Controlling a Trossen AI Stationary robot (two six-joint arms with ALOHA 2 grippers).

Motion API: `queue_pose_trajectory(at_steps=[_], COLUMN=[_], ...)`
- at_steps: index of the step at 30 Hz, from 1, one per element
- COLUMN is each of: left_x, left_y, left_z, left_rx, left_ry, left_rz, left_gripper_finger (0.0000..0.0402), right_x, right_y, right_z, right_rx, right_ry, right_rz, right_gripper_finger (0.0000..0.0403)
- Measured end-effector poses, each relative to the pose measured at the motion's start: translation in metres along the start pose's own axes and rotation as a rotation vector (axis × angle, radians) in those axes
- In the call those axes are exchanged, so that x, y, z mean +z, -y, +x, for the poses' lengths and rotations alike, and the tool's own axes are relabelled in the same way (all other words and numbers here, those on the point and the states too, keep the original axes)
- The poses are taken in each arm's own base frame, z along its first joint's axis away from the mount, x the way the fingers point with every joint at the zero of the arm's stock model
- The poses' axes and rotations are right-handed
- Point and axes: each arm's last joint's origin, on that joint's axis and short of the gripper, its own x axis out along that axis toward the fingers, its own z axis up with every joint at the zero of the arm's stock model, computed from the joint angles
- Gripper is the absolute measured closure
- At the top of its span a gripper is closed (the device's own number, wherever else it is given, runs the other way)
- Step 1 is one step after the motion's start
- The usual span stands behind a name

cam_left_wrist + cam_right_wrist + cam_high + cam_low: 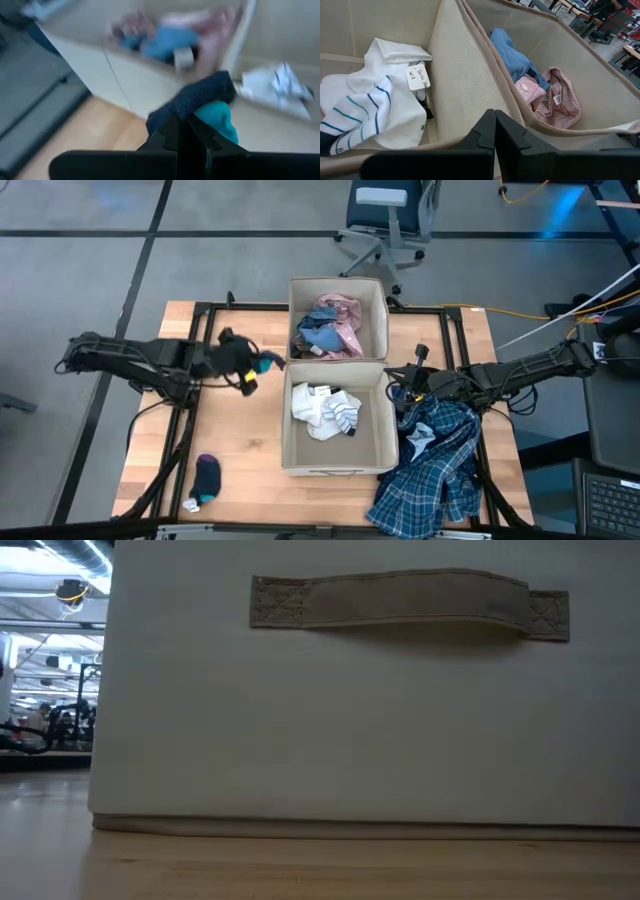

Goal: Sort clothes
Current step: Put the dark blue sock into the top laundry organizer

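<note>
At desk [240, 440] centre: far bin [378, 305] holds pink shirt [342, 320] and blue garment [318, 335]; near bin [380, 420] holds white socks [325, 410]. Left gripper [262, 365] fingers pinch teal sock [217, 117] beside far bin. Right gripper [398, 393] fingers pressed together, at near bin's right wall. Plaid shirt [435, 470] at near right corner; dark sock [207, 476] at near left.

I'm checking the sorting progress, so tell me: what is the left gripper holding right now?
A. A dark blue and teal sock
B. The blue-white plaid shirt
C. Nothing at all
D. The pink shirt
A: the left gripper is shut on a dark blue and teal sock, held just left of the bins, while the plaid shirt lies on the table's right side and the pink shirt sits in the far bin.
</note>
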Motion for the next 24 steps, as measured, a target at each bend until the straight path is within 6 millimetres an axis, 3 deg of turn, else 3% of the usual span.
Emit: queue_pose_trajectory(at_steps=[8,13,17,24], left_x=[0.043,0.061,0.071,0.077], left_y=[-0.022,-0.027,-0.031,-0.034], left_z=[0.001,0.014,0.035,0.092], left_rx=[0.090,0.072,0.053,0.025], left_ry=[0.258,0.382,0.425,0.438], left_rz=[0.027,0.056,0.078,0.076], left_gripper_finger=[0.0399,0.0398,0.0399,0.0396], right_x=[0.000,0.000,0.000,0.000], right_y=[0.000,0.000,0.000,0.000], right_z=[0.000,0.000,0.000,0.000], right_rx=[0.000,0.000,0.000,0.000], right_ry=[0.000,0.000,0.000,0.000], right_rz=[0.000,-0.001,-0.001,0.000], right_gripper_finger=[0.0395,0.0395,0.0395,0.0395])
